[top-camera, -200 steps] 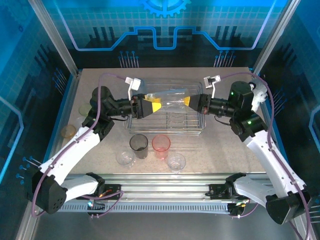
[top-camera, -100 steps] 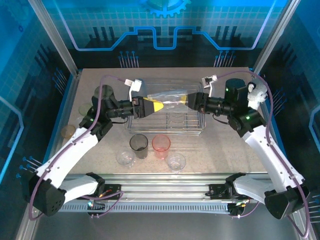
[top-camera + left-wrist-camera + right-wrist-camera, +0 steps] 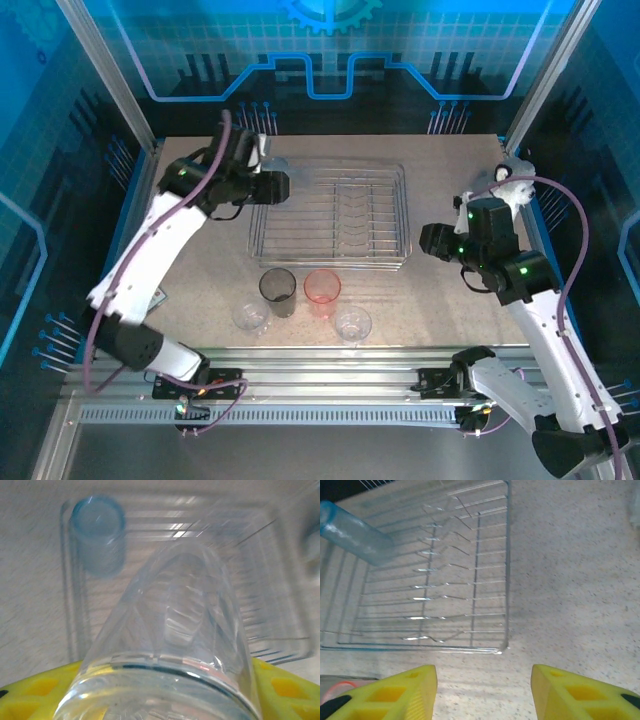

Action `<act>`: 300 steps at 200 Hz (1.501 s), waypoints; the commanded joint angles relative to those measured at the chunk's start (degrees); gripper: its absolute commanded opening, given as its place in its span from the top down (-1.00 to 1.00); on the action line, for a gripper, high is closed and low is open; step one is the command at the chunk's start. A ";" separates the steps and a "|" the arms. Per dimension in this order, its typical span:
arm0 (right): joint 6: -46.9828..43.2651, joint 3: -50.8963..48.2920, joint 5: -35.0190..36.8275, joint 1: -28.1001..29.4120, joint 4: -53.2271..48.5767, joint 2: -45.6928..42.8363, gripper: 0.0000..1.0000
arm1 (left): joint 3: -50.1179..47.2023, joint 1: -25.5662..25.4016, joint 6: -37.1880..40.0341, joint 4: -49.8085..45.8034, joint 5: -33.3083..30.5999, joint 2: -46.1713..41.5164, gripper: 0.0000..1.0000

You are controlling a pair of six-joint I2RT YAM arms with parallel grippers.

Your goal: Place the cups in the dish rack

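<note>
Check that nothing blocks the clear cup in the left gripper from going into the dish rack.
Nothing visible does. The left gripper holds the clear cup facing the dish rack, whose wires ahead are bare. A blue cup sits in one rack corner, off to the side. The right gripper is open, outside the rack.

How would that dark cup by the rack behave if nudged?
The dark cup looks like thin translucent plastic, so probably light and quick to slide. Standing upright, it might tip; being round, it would likely roll then.
</note>
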 commanded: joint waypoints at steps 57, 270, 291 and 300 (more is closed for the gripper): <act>-2.29 -5.07 3.07 -0.70 -1.99 -2.88 -0.11 | 7.35 0.06 5.85 -9.57 -13.87 15.98 1.00; -1.23 -6.48 0.92 -0.62 -4.31 -3.79 -0.14 | 16.86 3.31 8.87 -6.48 -12.90 33.25 -0.15; -1.37 -6.20 0.44 -0.62 -4.89 -3.50 -0.16 | 16.62 3.32 9.00 -5.51 -13.43 33.43 -0.35; -1.14 -5.91 0.45 -0.63 -5.47 -3.28 -0.22 | 16.36 3.31 8.74 -4.84 -14.04 33.29 -0.47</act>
